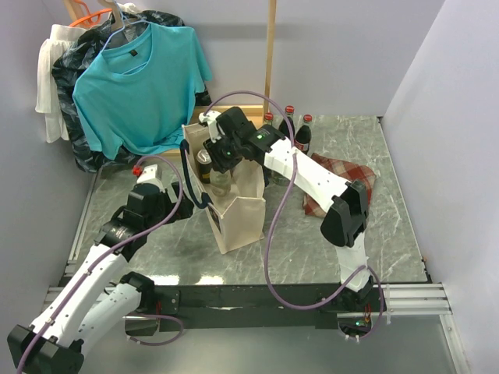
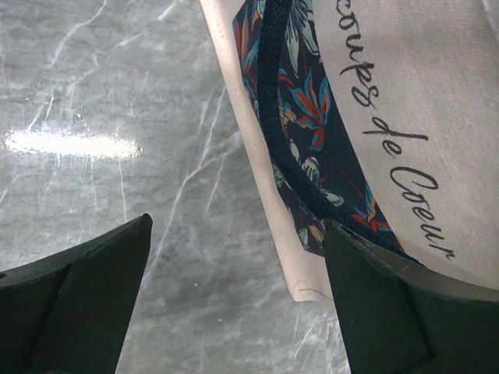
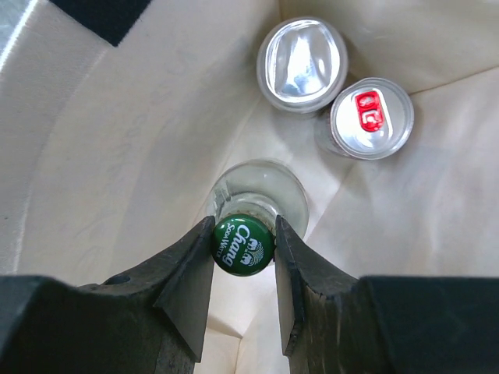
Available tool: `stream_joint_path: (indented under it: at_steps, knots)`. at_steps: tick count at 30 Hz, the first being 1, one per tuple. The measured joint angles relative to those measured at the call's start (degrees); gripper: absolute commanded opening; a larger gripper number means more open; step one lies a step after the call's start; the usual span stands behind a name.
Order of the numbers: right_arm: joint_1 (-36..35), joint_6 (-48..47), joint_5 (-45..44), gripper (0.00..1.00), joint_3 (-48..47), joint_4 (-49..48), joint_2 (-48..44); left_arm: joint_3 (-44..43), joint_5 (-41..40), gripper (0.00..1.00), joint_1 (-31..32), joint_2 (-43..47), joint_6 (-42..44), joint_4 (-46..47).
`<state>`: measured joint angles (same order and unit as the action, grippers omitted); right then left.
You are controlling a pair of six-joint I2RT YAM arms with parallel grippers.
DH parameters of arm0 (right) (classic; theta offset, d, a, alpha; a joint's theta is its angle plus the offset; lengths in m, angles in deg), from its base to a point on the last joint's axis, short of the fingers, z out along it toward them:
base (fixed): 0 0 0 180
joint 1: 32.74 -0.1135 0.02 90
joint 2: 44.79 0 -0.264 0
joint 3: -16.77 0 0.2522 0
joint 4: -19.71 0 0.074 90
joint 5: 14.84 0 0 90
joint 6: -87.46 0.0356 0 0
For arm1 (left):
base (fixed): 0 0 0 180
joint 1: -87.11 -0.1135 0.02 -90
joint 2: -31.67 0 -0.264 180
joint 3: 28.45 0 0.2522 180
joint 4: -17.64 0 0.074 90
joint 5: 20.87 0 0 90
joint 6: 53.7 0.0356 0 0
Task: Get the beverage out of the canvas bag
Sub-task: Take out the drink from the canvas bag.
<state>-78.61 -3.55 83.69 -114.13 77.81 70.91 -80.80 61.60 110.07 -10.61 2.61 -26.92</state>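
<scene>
The canvas bag (image 1: 238,214) is cream-beige outside and in, with a dark navy handle (image 2: 269,101) and black script lettering on its side. A strip of fabric by that handle carries a floral print of orange, teal and white leaves on navy. The bottle (image 3: 261,187) between my right gripper's (image 3: 244,238) black fingers is clear glass with a green cap lettered in white. One can (image 3: 302,65) is plain silver on top, the other can (image 3: 371,117) silver with a red tab. My left gripper (image 2: 238,304) is black too. The table (image 1: 320,247) is grey marble veined white. The T-shirt (image 1: 140,86) is teal and the plaid cloth (image 1: 343,175) is red and white
</scene>
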Motion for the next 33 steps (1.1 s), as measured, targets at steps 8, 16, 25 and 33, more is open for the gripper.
stream_joint_path:
  at_steps: [8, 16, 25, 33]
  knots:
    - [-1.1, 1.6, -4.6, 0.0, 0.0, 0.3, -0.6, 0.0, 0.1, 0.96, 0.2, -0.6, 0.0, 0.0]
    - [-1.7, 3.7, -8.0, 0.0, 0.0, 0.8, -1.7, 0.0, 0.2, 0.96, 0.2, -0.7, 0.0, 0.0]
    - [-2.4, 4.4, -11.5, 0.0, -2.2, 3.3, -3.3, -0.1, 0.1, 0.96, 0.3, 3.1, 0.0, 0.1]
    - [-4.3, 4.5, -14.7, 0.0, -3.9, 6.6, -6.0, -0.1, -0.3, 0.96, 0.3, 6.7, -0.2, 0.1]
